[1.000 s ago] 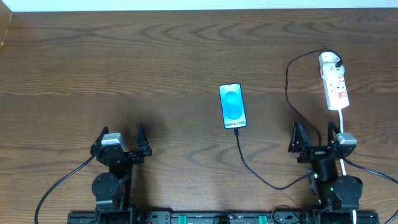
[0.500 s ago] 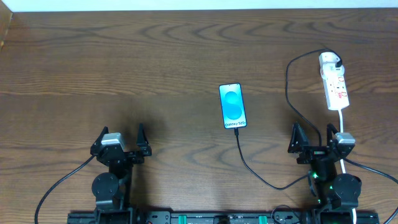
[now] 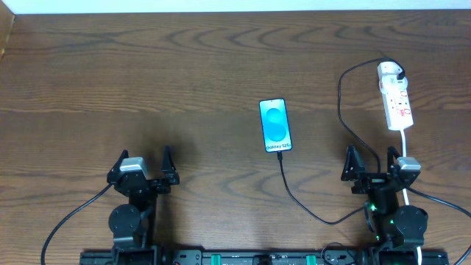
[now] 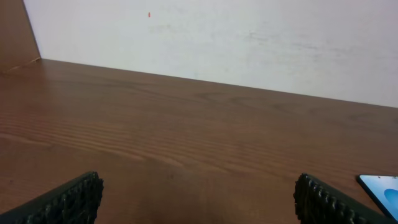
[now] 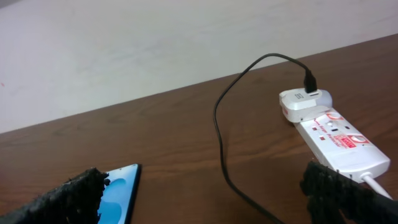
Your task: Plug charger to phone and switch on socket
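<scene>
One socket [image 3: 395,96] beyond right gripper [image 3: 372,157]

The whole table [image 3: 184,66] is being viewed straight down from above. Each wrist view is being taken low and close over the wood, facing the far wall [image 4: 249,37]; the phone [image 3: 276,125] is being caught in all three.

A: Which lettering is legible?
B: "Galaxy S25", at the lower end of the phone [image 3: 275,126] screen. Red markings on the socket [image 3: 395,96]: too small to read.
</scene>
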Robot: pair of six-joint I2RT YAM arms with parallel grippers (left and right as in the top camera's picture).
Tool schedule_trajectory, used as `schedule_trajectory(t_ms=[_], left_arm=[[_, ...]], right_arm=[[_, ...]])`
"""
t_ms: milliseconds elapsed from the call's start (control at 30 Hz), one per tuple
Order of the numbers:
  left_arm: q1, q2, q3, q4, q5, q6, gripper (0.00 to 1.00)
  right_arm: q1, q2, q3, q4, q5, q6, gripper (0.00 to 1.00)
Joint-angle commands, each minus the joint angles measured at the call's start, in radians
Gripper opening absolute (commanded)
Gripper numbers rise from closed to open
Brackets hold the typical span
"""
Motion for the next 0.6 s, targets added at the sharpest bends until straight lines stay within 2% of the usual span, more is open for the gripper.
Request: schedule_trajectory(t_ms=[0,167,567], left_arm=[[-0.002,-0.005,-0.014,-0.036,0.027,0.013,0.98],[-0.002,-0.005,-0.014,-0.036,0.027,0.013,0.98],[-0.002,-0.005,-0.014,-0.036,0.027,0.013,0.98]], right_arm=[[-0.007,-0.008,-0.002,-0.006,0.005,-0.161,0.99],[-0.009,-0.008,-0.002,-0.006,0.005,-0.298,0.99],[-0.014,-0.008,-0.002,-0.004,0.006,-0.301,0.99]])
